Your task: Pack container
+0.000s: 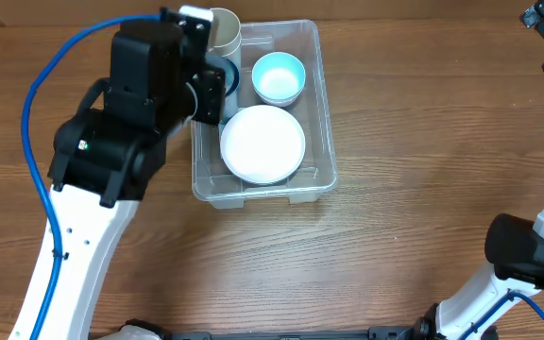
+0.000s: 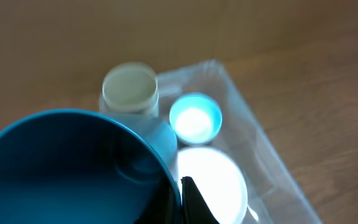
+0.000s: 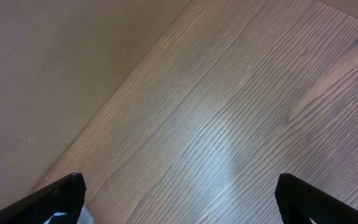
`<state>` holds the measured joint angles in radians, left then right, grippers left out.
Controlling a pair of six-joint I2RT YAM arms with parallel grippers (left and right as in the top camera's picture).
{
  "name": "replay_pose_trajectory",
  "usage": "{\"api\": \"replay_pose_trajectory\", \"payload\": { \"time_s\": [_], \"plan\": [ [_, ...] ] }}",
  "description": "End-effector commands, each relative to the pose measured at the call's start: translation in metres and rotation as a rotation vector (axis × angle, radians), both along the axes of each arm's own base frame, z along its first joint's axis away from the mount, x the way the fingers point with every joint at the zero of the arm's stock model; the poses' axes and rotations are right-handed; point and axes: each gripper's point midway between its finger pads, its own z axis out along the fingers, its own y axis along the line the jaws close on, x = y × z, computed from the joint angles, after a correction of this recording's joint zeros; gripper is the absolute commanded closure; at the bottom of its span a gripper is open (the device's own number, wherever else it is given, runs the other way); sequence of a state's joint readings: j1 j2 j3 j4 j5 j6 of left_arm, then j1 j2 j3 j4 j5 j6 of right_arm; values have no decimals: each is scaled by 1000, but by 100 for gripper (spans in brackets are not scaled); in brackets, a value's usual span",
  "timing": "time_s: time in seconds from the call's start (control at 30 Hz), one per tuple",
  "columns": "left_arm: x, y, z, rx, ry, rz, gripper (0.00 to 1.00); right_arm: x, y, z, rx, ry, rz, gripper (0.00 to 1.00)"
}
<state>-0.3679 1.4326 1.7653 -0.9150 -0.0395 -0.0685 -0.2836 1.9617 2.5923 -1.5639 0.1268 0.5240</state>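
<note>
Container (image 1: 325, 113), overhead: one clear bin at the far centre of the table (image 1: 423, 208), holding one white plate (image 1: 263, 142), one pale blue bowl (image 1: 279, 76) and one cream cup (image 1: 223, 28); the left arm (image 1: 140, 94) overlaps its left wall. Left wrist: left gripper (image 2: 179, 204) appears to pinch the rim of one dark blue bowl (image 2: 73, 168) above the gap between cup and plate; best lowered level, clear of the wall, and released once seated. Right wrist: right gripper (image 3: 182, 199) spread wide over the table, no bin in view
</note>
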Motion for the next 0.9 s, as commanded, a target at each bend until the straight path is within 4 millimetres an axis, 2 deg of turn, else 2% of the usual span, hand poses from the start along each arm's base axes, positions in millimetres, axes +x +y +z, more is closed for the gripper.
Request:
{"api": "replay_pose_trajectory", "payload": {
  "time_s": [0.0, 0.2, 0.4, 0.7, 0.73, 0.77, 0.8, 0.83, 0.87],
  "plan": [
    [7, 0, 24, 121, -117, 18, 96, 0, 0, 3, -3, -9, -4, 0],
    [31, -4, -23, 224, -12, 15, 96, 0, 0, 3, -3, -9, -4, 0],
    [39, -8, -36, 243, 12, 6, 96, 0, 0, 3, -3, -10, -4, 0],
    [59, -18, -76, 277, 92, -7, 96, 0, 0, 3, -3, -10, -4, 0],
    [61, -19, -78, 277, 92, -7, 90, 0, 0, 3, -3, -10, -4, 0],
    [65, -19, -78, 275, 84, -2, 61, 0, 0, 3, -3, -10, -4, 0],
    [67, -18, -75, 273, 70, 6, 46, 0, 0, 3, -3, -9, -4, 0],
    [71, -17, -71, 273, 48, 20, 38, 0, 0, 3, -3, -10, -4, 0],
    [73, -17, -68, 272, 32, 29, 36, 0, 0, 3, -3, -9, -4, 0]
  ]
}}
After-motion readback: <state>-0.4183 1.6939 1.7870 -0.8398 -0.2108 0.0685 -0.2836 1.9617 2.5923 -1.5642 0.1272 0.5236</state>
